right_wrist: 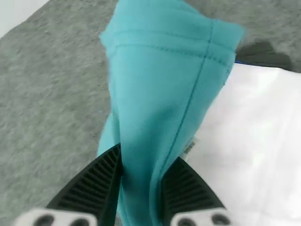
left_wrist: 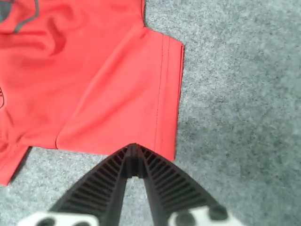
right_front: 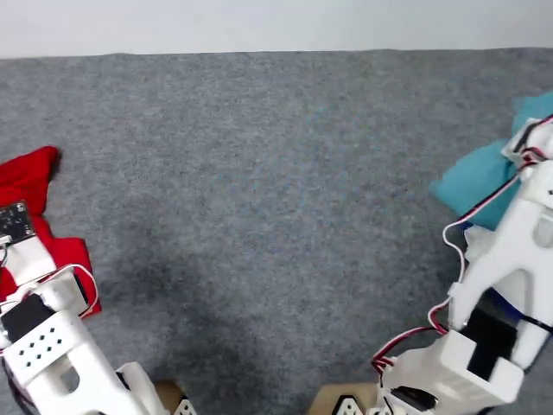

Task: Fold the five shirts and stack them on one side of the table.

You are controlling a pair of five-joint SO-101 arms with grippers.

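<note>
Two arms stand at the near edge, the left arm (right_front: 47, 346) and the right arm (right_front: 484, 346). The left hand (left_wrist: 134, 157) is closed, its fingers pressed tip to tip right at the hem of one red shirt's (left_wrist: 94, 84) sleeve. Whether it pinches the cloth I cannot tell. That shirt lies flat at the left side of the grey tabletop (right_front: 276, 173). The right hand (right_wrist: 141, 188) is clamped on one teal shirt (right_wrist: 164, 94) at the right side. The teal cloth rises between its fingers beside one white garment (right_wrist: 254, 141). Beyond it peeks one sliver of blue cloth (right_wrist: 256, 60).
</note>
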